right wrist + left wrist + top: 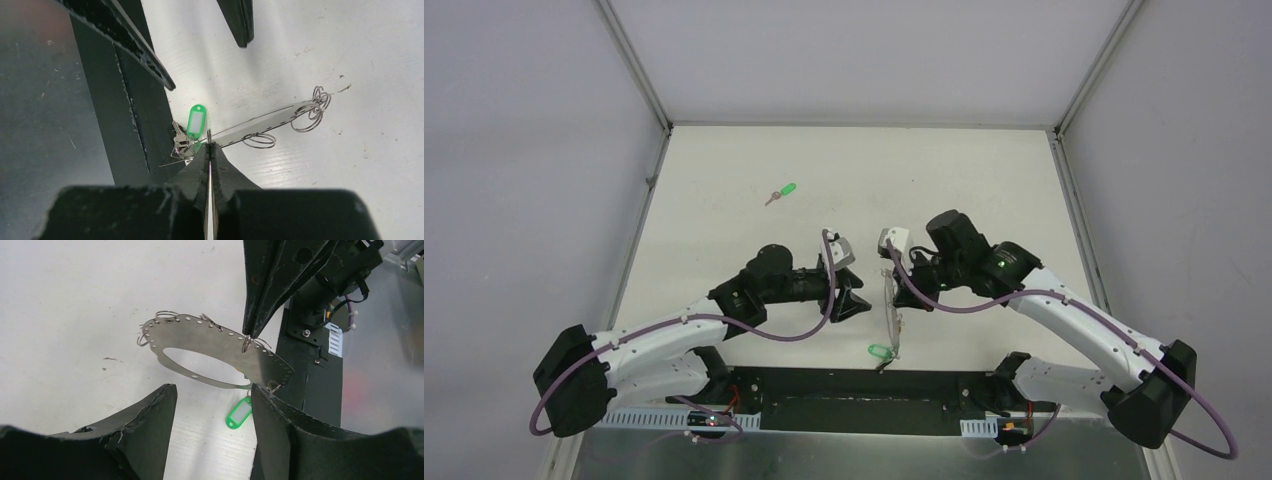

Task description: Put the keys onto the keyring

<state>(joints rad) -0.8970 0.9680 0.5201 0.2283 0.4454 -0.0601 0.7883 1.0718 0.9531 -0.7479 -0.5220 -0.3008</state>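
— What does the desk point(944, 170) look like?
— White, with a few dark specks. Pale walls point(524, 150) box it in, with grey rails point(639, 70) at the corners.
— And the near edge?
— A black plate point(864, 385) lies along it.

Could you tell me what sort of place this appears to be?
Probably a lab robot cell: white table, plain grey wall panels, left arm and right arm bolted at its near edge.
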